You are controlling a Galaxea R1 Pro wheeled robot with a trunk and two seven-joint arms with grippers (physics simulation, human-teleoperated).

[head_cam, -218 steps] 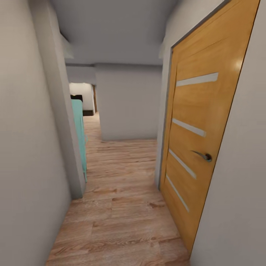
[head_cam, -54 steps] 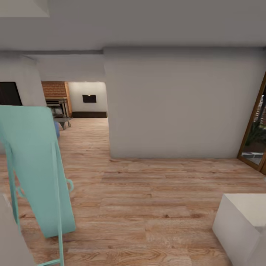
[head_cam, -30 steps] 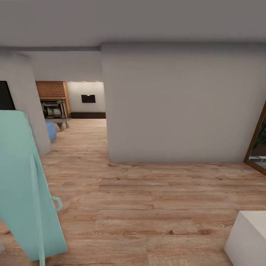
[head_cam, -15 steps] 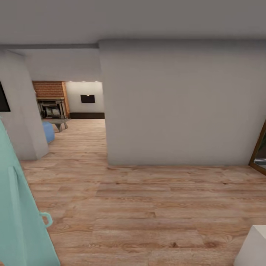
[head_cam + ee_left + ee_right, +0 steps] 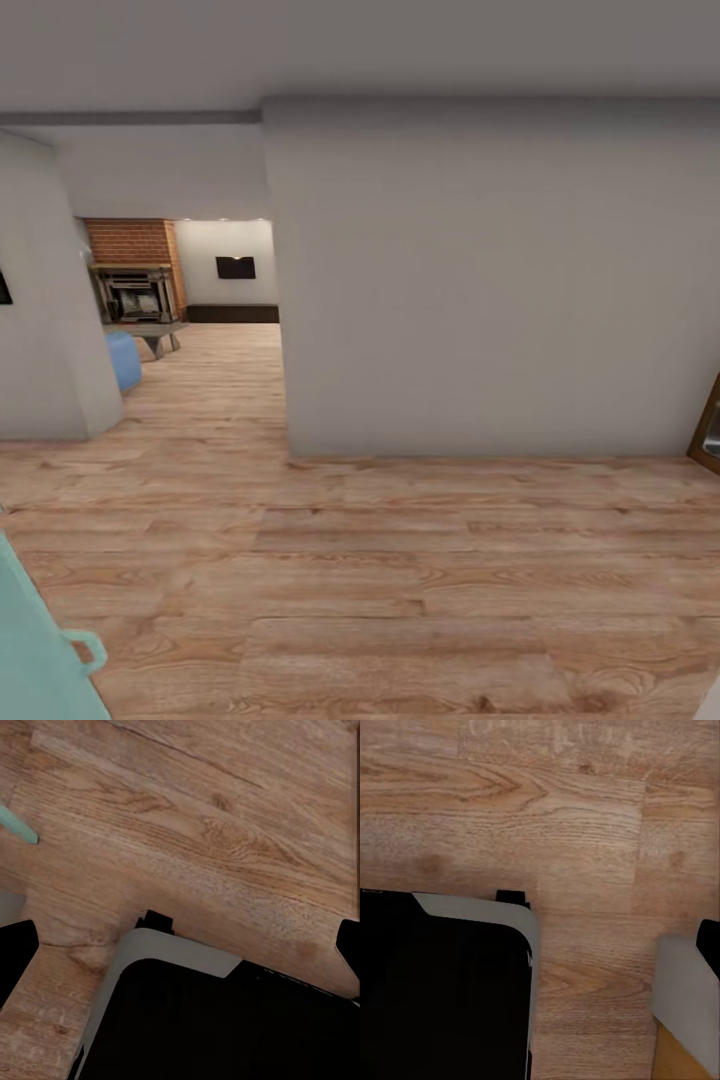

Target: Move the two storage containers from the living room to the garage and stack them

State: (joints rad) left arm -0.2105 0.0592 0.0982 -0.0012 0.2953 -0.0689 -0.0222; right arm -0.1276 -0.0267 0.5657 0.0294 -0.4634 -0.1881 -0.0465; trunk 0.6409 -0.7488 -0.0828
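Head view:
- Facing a white wall block (image 5: pixel 480 280) straight ahead, across light wood plank flooring (image 5: pixel 400 560).
- Open passage to the left of the block, leading into the living room (image 5: pixel 210 300) well beyond.
- Seen through the passage: brick fireplace (image 5: pixel 135 270), black TV (image 5: pixel 235 267) on the far white wall, grey low table (image 5: pixel 150 330), and one end of the blue sofa (image 5: pixel 123 360) just beside a white pillar (image 5: pixel 50 330).
- Turquoise panel (image 5: pixel 40 650) with a small loop handle cut off at the lower left corner; too little in frame to identify.
- Brown wooden frame (image 5: pixel 708 430) cut off at the right edge.
- Storage containers: location not determinable from these views.

Left wrist view:
- Left gripper (image 5: pixel 180 952) pointed down at the plank flooring.
- Black fingertips (image 5: pixel 16 956) at opposite edges of the frame, spread wide, with nothing held between them.
- Black base (image 5: pixel 225 1027) with a white rim below the gripper.
- Turquoise sliver (image 5: pixel 16 825) lying across the planks near one edge.

Right wrist view:
- Right gripper (image 5: pixel 540 945) also pointed down at the planks.
- One black fingertip (image 5: pixel 711 945) at the frame edge, set wide; the other lost against the black base. Nothing gripped.
- White block (image 5: pixel 682 990) with an orange-brown face at one corner; identity unclear.
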